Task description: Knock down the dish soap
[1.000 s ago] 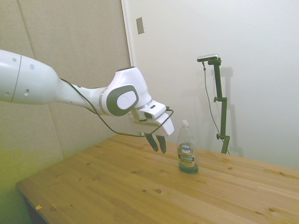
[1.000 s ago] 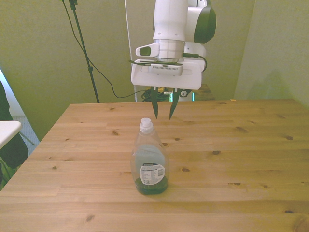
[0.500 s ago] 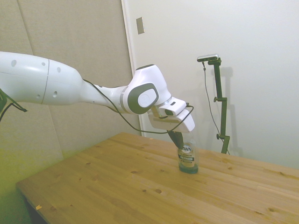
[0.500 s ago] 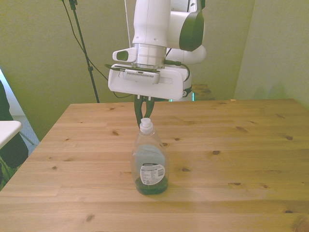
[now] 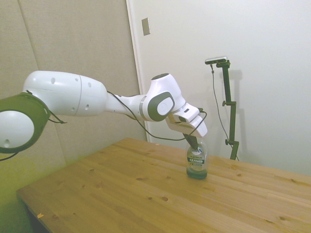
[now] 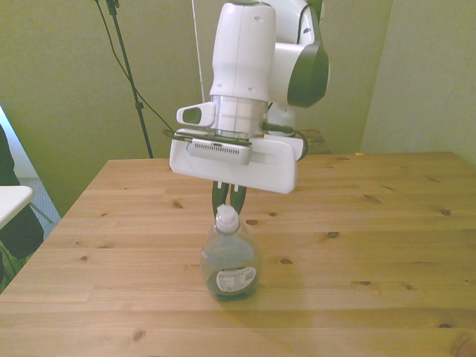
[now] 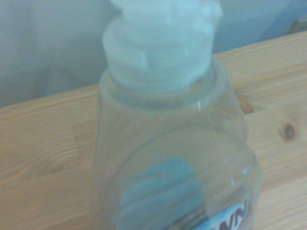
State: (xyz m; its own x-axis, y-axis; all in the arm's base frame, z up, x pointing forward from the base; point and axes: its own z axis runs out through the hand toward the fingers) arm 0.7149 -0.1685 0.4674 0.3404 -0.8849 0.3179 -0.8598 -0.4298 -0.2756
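Observation:
The dish soap is a small clear bottle with a white cap and a little green liquid at its base. It stands on the wooden table, its top leaning slightly toward the front camera. My gripper is right behind the cap, fingers pointing down with a narrow gap between them and holding nothing. In the side view the gripper covers the neck of the dish soap. The wrist view is filled by the dish soap, cap and blue label close up.
The table stretches bare around the bottle on all sides. A white surface and a dark shape sit off the table at the front view's left edge. A wall stands close behind the table in the side view.
The gripper has travelled from well behind the bottle to its cap. The bottle's top has begun leaning away from the gripper; its base has stayed in place.

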